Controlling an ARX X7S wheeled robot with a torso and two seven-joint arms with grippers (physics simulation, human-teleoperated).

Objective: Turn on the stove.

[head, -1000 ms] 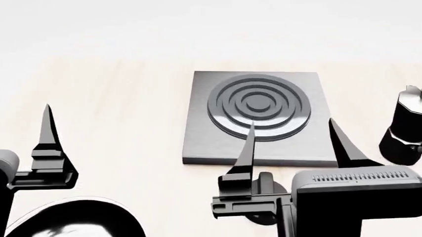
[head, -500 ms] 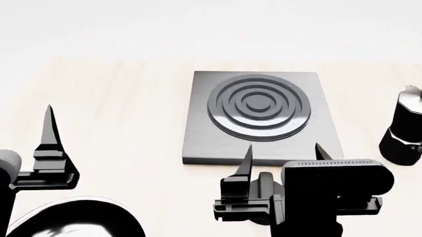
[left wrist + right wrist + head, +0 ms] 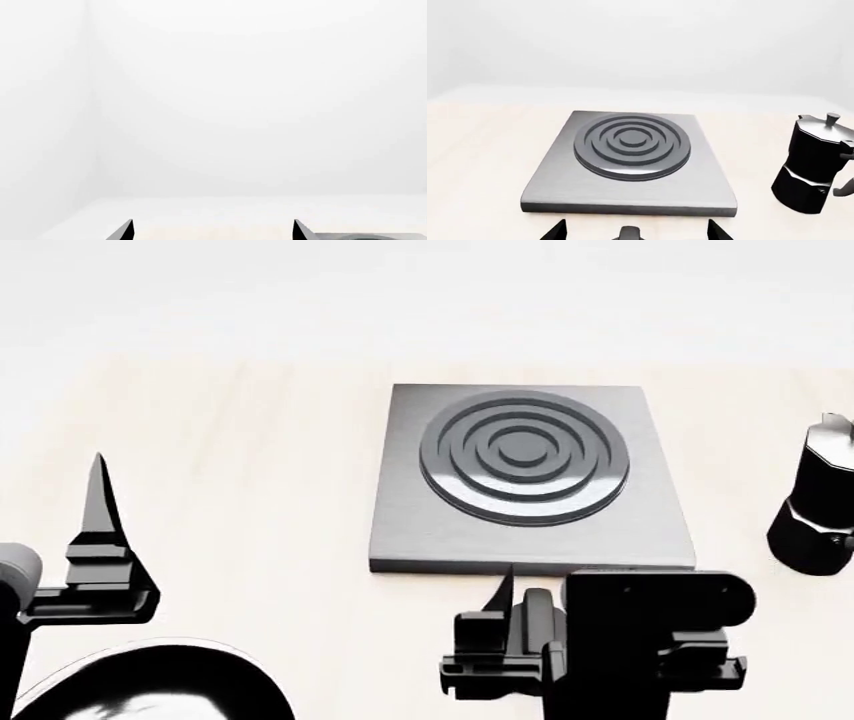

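Note:
The stove (image 3: 534,530) is a flat brushed-grey slab with a dark ringed burner (image 3: 523,455), in the middle of the pale wood table. It also shows in the right wrist view (image 3: 627,192). Its small black knob (image 3: 629,233) sits just in front of the slab's near edge. My right gripper (image 3: 635,228) is open, with one fingertip on each side of the knob and neither touching it. In the head view the right arm partly hides the knob. My left gripper (image 3: 212,231) is open and empty, off to the left of the stove.
A black moka pot (image 3: 814,500) stands right of the stove, also in the right wrist view (image 3: 816,167). A black frying pan (image 3: 147,685) lies at the near left, below my left gripper's finger (image 3: 100,505). A stove corner (image 3: 367,236) shows in the left wrist view.
My right gripper has drawn back from over the slab's front part to just before its near edge and tipped lower. The left arm has not moved.

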